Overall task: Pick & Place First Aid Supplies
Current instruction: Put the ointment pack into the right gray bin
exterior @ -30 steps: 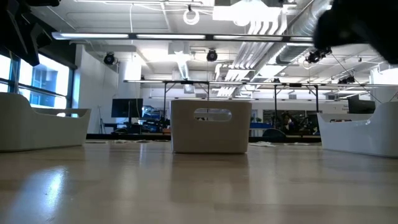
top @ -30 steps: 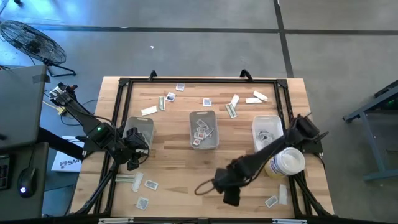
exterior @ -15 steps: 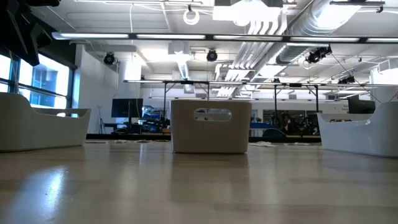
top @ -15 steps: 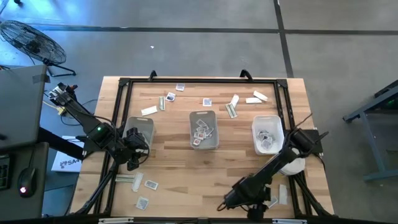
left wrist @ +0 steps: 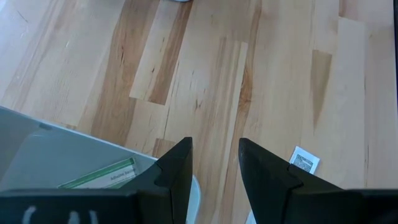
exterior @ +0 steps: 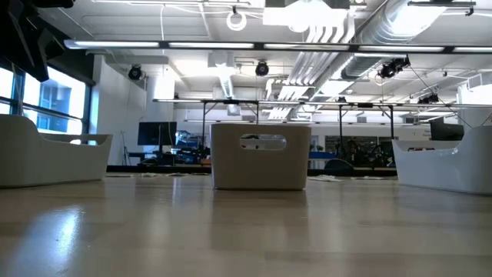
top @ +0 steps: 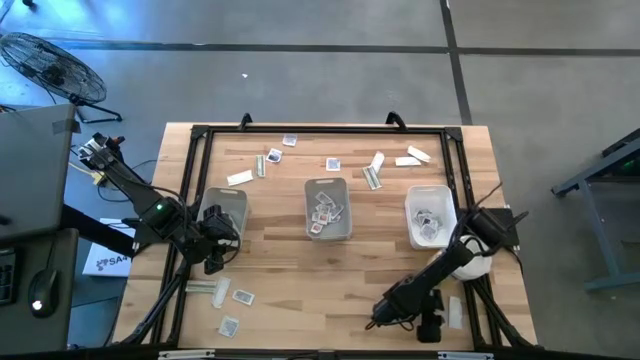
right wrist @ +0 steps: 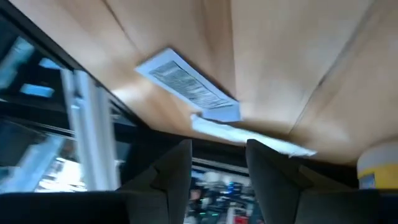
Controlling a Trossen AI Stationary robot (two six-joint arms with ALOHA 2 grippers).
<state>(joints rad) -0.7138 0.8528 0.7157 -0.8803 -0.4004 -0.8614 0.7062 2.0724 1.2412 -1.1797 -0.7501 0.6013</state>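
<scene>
First aid supplies lie scattered on the wooden table: sachets and strips near the far edge [top: 333, 163] and at the near left [top: 243, 296]. My right gripper [right wrist: 217, 168] stands open low over the table's near right corner [top: 432, 326]. It points at a square white sachet with dark print [right wrist: 186, 84] and a plain white wrapper [right wrist: 249, 134], both flat on the wood just beyond its fingertips. My left gripper [left wrist: 214, 165] waits open above the near end of the left grey tray [top: 225, 212], which holds a green-white strip [left wrist: 99, 177].
A grey middle tray [top: 327, 208] and a white right tray [top: 430, 215] hold sachets. The round white tub with a yellow label [top: 470, 262] stands beside my right arm. The black table frame [top: 200, 135] runs close in front of the near-right sachet. Another sachet [left wrist: 305, 162] lies near my left gripper.
My right gripper has swung from the near middle of the table toward the near right corner, sinking lower and turning to point at the sachet and white wrapper there. It has left the top right of the low view.
</scene>
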